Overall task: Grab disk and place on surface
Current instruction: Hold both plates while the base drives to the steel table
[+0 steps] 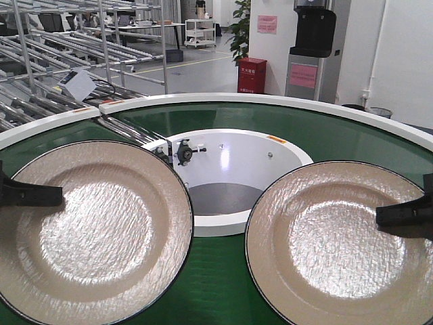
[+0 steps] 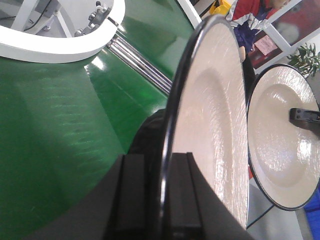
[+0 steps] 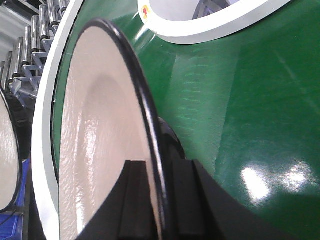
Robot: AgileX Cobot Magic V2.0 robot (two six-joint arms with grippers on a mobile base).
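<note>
Two beige disks with thin black rims hang above the green belt (image 1: 223,284). My left gripper (image 1: 57,195) is shut on the left edge of the left disk (image 1: 95,223). In the left wrist view its jaws (image 2: 161,157) pinch the rim of that disk (image 2: 215,125), one finger on each face. My right gripper (image 1: 380,215) is shut on the right edge of the right disk (image 1: 331,244). The right wrist view shows this gripper (image 3: 159,162) clamped on that disk's rim (image 3: 100,130). The surface is in view.
A white inner ring (image 1: 230,223) with a small black fitting (image 1: 184,152) sits between and behind the disks. The belt's white outer rim (image 1: 270,100) curves behind. Metal roller racks (image 1: 54,47) stand at the back left, and a red bin (image 1: 252,74) is on the floor beyond.
</note>
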